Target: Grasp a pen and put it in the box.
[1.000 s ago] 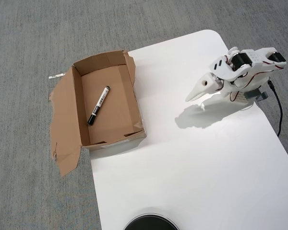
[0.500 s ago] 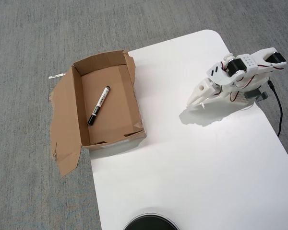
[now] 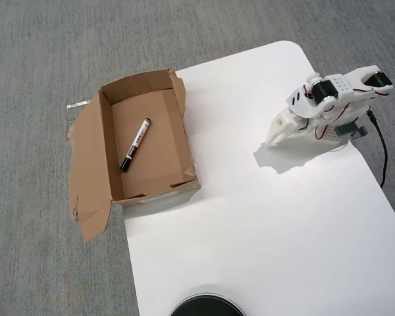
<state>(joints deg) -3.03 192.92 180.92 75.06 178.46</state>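
Observation:
The pen (image 3: pixel 135 145), a slim white marker with black ends, lies diagonally on the floor of the brown cardboard box (image 3: pixel 105 148). The box sits at the left edge of the white table, with one large torn flap splayed flat to the left over the carpet. My white gripper (image 3: pixel 273 140) is far to the right, near the arm's base, folded down with its tip pointing at the tabletop. Its fingers look closed together with nothing between them. It is well apart from the box and the pen.
The white table (image 3: pixel 263 224) spans the right and lower part of the view, with grey carpet around it. A black round object (image 3: pixel 206 307) peeks in at the bottom edge. A black cable (image 3: pixel 382 155) runs down from the arm's base at the right.
The arm has folded back toward its base, and the gripper tip has swung downward and to the right. The pen and box have not moved.

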